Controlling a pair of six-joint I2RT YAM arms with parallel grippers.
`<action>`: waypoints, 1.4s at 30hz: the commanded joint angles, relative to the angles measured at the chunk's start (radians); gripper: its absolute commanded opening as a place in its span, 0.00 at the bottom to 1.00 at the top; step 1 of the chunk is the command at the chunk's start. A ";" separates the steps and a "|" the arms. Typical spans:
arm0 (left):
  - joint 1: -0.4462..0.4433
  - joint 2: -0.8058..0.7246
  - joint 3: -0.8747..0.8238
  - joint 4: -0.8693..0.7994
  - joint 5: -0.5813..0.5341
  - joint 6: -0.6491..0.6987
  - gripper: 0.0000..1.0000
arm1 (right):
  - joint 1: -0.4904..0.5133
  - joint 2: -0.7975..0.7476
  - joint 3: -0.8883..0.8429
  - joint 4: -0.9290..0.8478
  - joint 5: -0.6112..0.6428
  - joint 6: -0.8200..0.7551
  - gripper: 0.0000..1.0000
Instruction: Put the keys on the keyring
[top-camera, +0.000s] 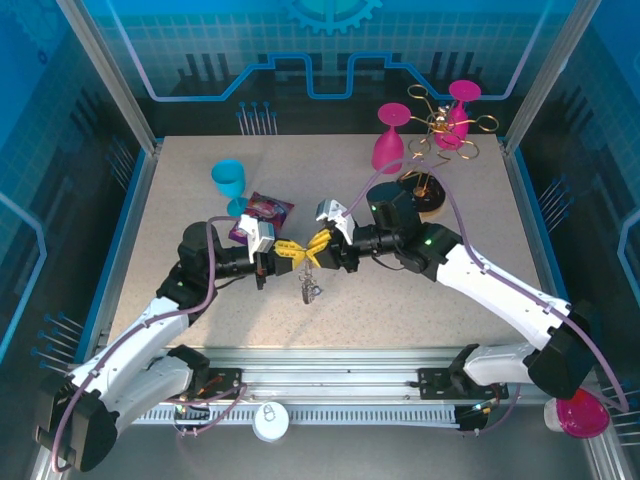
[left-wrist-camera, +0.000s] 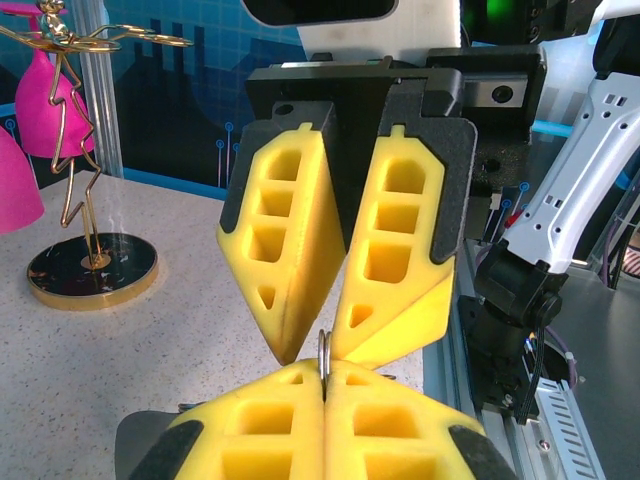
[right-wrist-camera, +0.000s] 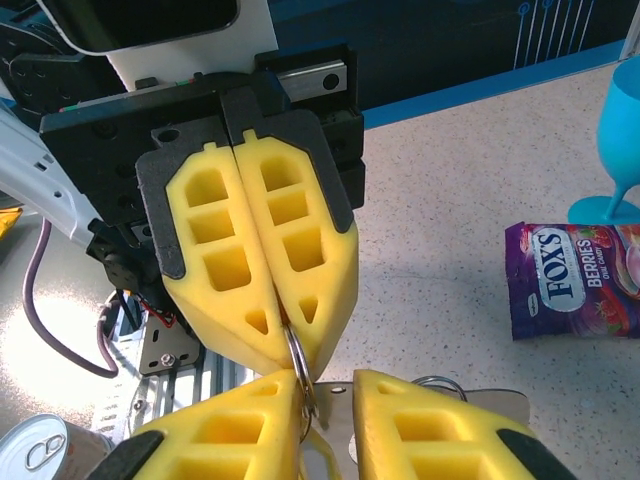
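Both grippers meet tip to tip above the middle of the table. My left gripper (top-camera: 287, 251) (left-wrist-camera: 325, 378) is shut on the thin metal keyring (left-wrist-camera: 325, 352), whose edge sticks up between its yellow pads. The ring (right-wrist-camera: 297, 352) also shows clamped in the left gripper's shut fingers (right-wrist-camera: 250, 270) in the right wrist view. My right gripper (top-camera: 318, 243) (right-wrist-camera: 330, 390) is open, its left pad beside the ring. A flat silver key (right-wrist-camera: 395, 405) lies in the gap between its fingers. Small keys (top-camera: 311, 291) dangle below the two grippers, over the tabletop.
A gold wire stand (top-camera: 432, 190) (left-wrist-camera: 90, 265) on a round base stands at the back right with two pink cups (top-camera: 390, 140) beside it. A blue cup (top-camera: 229, 183) (right-wrist-camera: 620, 150) and a purple candy packet (top-camera: 263, 212) (right-wrist-camera: 575, 280) sit back left. A can (top-camera: 268, 420) rests on the front rail.
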 joint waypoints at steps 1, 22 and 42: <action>-0.002 -0.006 0.002 0.066 0.023 -0.011 0.00 | 0.009 0.011 -0.005 0.024 -0.018 0.005 0.17; -0.002 -0.036 0.088 -0.348 -0.068 0.256 0.29 | 0.045 0.095 0.251 -0.449 0.069 -0.240 0.00; -0.002 0.013 0.118 -0.343 0.019 0.244 0.00 | 0.128 0.238 0.457 -0.579 0.113 -0.344 0.00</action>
